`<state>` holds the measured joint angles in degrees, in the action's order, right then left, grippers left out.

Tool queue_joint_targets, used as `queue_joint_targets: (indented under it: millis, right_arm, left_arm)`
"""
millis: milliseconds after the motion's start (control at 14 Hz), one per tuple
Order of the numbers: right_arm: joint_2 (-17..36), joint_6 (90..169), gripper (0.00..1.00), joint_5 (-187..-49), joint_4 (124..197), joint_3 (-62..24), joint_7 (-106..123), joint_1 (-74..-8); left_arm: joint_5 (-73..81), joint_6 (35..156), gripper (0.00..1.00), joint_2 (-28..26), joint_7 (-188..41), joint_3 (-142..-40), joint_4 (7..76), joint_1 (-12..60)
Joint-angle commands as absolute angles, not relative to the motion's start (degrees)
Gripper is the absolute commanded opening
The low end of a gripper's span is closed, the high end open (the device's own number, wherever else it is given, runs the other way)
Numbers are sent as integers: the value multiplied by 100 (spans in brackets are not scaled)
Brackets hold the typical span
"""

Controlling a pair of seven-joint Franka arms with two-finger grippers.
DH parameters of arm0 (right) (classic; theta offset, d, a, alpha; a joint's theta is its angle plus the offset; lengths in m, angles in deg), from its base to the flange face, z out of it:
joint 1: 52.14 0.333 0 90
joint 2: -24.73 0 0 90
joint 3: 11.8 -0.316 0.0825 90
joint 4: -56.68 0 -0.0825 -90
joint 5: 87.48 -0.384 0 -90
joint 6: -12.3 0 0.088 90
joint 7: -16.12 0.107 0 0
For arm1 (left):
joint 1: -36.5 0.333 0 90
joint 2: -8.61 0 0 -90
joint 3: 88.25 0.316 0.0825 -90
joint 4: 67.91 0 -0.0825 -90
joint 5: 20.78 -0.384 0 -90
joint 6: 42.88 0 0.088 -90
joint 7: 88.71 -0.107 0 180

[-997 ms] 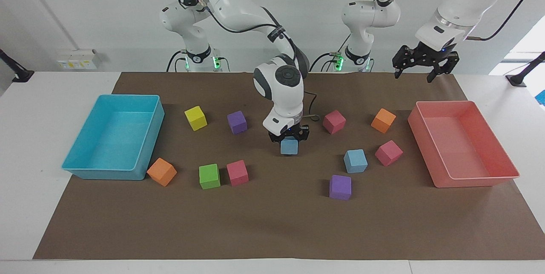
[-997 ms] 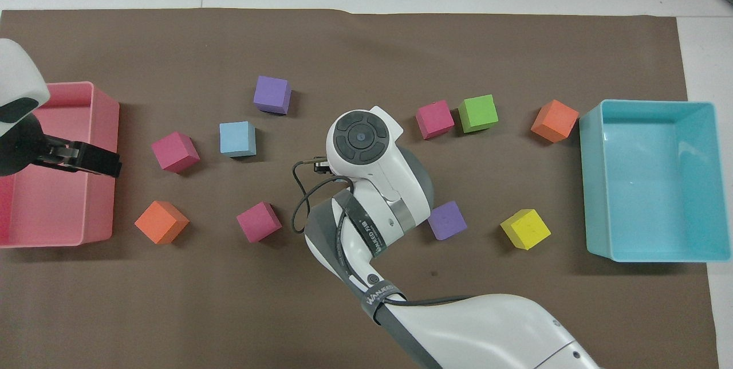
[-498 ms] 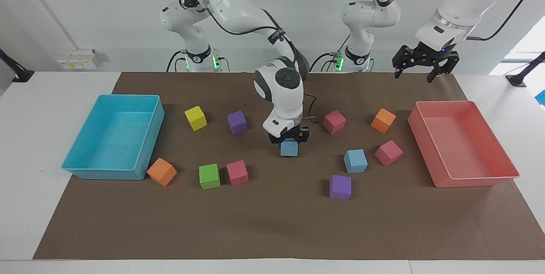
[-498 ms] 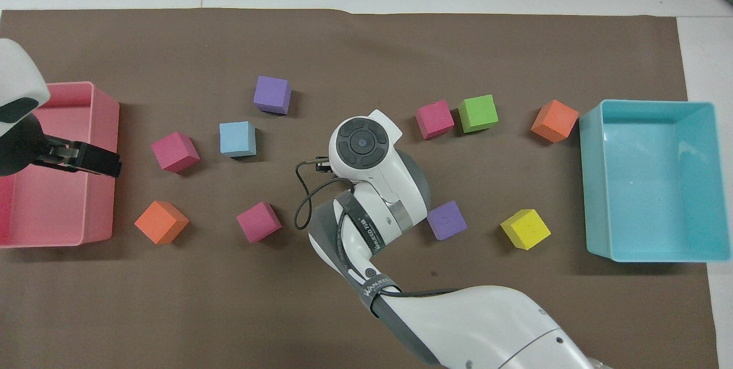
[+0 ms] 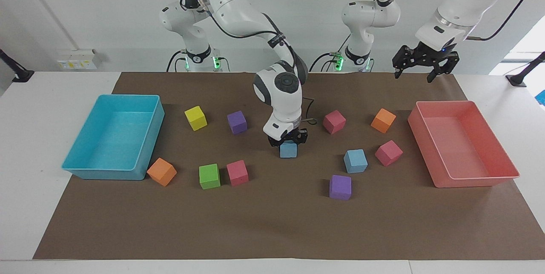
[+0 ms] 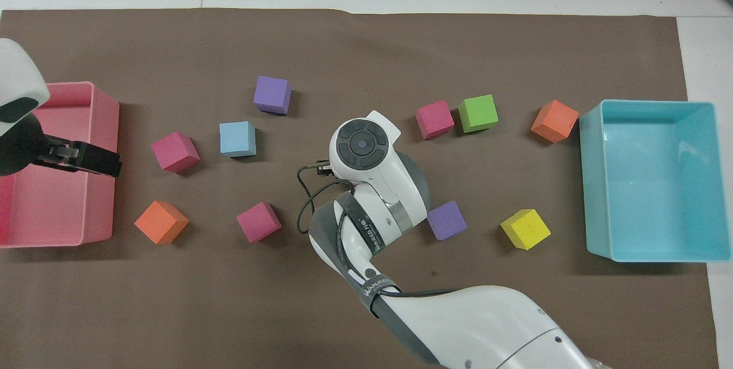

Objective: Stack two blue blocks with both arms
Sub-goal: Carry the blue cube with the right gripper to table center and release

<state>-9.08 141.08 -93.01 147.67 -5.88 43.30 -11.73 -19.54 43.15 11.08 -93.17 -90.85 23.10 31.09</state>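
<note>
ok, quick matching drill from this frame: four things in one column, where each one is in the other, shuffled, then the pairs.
1. right gripper
2. left gripper
3. free blue block
4. yellow block

A. beside a pink block, on the mat
B. shut on a blue block mid-table
C. near the cyan tray
D. up over the pink tray end, waiting

Pairs: 1-B, 2-D, 3-A, 4-C
</note>
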Motion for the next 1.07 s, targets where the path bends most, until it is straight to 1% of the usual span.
queue_joint_targets:
  millis: [0, 71, 142, 427, 641, 925, 997]
  right_arm:
    - [-849, 14115, 15, -9284, 14896, -583, 4125, -1171]
    - [-849, 14115, 88, -9284, 14896, -583, 4186, -1171]
    - [-849, 14115, 100, -9284, 14896, -583, 4196, -1153]
    - [-814, 14124, 100, -9301, 14870, -574, 4205, -1144]
    - [-472, 14124, 100, -9319, 14879, -513, 4362, -1206]
    - [-164, 14106, 100, -9319, 14870, -512, 4275, -1521]
    - [-50, 14080, 100, -9380, 14879, -513, 4275, -1601]
  left_arm:
    - [-1876, 4440, 100, 1265, -9389, -9124, 2481, 3193]
    - [-1876, 4440, 100, 1265, -9389, -9124, 2481, 3184]
    - [-1876, 4440, 100, 1265, -9389, -9124, 2481, 3184]
    - [-1876, 4466, 100, 1256, -9389, -9124, 2481, 3193]
    - [-1876, 4685, 100, 1195, -9372, -9124, 2481, 3167]
    - [-1876, 5054, 100, 984, -9345, -9167, 2508, 3096]
    - [-1876, 5220, 100, 984, -9345, -9168, 2603, 3079]
